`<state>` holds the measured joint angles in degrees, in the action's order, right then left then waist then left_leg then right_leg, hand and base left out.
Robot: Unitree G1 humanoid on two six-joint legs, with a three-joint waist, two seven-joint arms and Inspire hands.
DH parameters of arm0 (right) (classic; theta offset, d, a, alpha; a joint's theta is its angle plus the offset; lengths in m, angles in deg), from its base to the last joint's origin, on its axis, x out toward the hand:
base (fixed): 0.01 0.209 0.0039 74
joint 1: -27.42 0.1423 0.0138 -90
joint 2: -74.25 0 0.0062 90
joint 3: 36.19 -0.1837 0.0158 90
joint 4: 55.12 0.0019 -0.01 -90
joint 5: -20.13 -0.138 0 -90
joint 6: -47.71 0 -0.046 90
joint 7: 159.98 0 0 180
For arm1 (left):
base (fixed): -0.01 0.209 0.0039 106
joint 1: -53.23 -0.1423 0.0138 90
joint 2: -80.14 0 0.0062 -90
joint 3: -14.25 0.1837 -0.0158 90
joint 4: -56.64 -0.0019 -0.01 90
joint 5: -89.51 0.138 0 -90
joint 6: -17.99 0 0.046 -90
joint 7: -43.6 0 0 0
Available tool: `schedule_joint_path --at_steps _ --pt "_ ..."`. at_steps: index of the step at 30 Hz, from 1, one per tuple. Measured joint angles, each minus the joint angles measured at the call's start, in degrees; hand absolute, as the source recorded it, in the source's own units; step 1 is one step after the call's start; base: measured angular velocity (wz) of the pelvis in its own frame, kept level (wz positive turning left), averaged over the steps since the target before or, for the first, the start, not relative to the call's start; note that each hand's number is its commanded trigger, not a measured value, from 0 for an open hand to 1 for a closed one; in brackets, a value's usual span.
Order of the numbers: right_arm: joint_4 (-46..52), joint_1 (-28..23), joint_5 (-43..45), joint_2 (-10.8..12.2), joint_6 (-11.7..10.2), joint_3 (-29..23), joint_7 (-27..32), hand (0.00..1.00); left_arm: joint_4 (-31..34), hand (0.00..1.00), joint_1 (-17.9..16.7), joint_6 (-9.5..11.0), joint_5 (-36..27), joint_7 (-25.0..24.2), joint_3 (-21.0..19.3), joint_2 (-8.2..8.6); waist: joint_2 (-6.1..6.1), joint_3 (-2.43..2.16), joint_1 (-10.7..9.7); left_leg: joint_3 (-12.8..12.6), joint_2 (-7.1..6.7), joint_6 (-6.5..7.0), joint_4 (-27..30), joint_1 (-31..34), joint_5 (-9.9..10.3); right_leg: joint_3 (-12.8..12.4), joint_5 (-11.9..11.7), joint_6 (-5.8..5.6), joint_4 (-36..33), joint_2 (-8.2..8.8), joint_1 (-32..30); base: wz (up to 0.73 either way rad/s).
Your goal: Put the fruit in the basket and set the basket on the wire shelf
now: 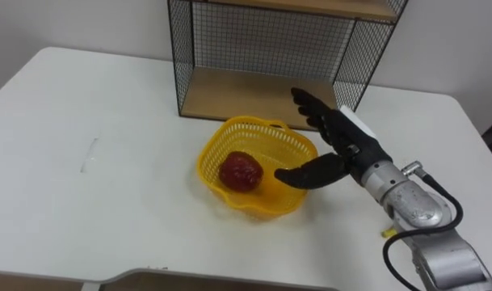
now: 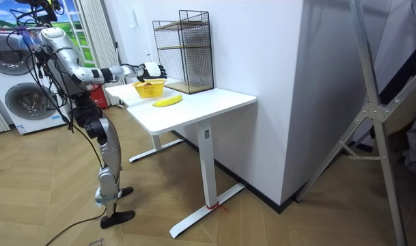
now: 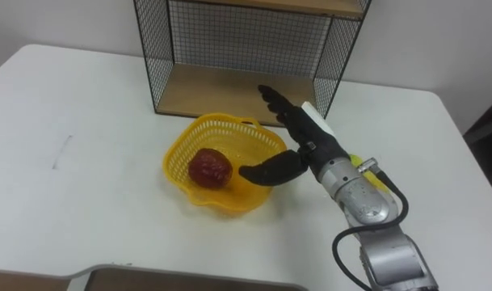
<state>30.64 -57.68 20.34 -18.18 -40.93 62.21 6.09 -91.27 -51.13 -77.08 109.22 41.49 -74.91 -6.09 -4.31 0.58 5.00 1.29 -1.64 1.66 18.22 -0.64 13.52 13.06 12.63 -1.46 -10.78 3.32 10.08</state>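
Observation:
A yellow plastic basket (image 1: pixel 210 153) stands on the white table (image 1: pixel 100 178), just in front of the black wire shelf (image 1: pixel 262 48). A dark red fruit (image 1: pixel 241 171) lies inside it. My right hand (image 1: pixel 336 133) is open over the basket's right rim, fingers stretched toward the shelf and thumb pointing in over the basket; it holds nothing. In the room view a banana (image 2: pixel 167 100) lies on the table beside the basket (image 2: pixel 149 88), and a yellow bit of it (image 3: pixel 355 162) peeks out behind my right wrist.
The shelf has a wooden bottom board (image 1: pixel 246 93) and an upper board, open toward me. The table's near edge runs along the bottom of the eye views. I stand at the table's long side; washing machines (image 2: pixel 16 96) are behind me.

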Motion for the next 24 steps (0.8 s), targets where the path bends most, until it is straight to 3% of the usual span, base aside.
schedule_joint_path --at_steps 15,24 --pt "-0.01 0.00 -4.08 0.00 -0.04 -0.17 1.09 0.00 -0.11 0.00 0.04 0.30 -0.03 0.31 0.07 0.03 0.87 -0.15 -0.41 -0.05 0.03 0.01 0.40 -0.08 0.00 -0.29 -0.15 0.02 -0.05 -0.02 0.40 0.00" --pt "0.01 -0.05 -5.15 0.03 -0.25 -7.11 6.73 0.00 -0.27 0.00 -1.85 0.36 0.05 0.38 -0.45 0.46 1.37 -0.43 -2.83 0.17 -0.01 0.03 0.48 -0.20 -0.02 0.37 -0.18 -0.02 0.07 -0.01 0.76 0.01"
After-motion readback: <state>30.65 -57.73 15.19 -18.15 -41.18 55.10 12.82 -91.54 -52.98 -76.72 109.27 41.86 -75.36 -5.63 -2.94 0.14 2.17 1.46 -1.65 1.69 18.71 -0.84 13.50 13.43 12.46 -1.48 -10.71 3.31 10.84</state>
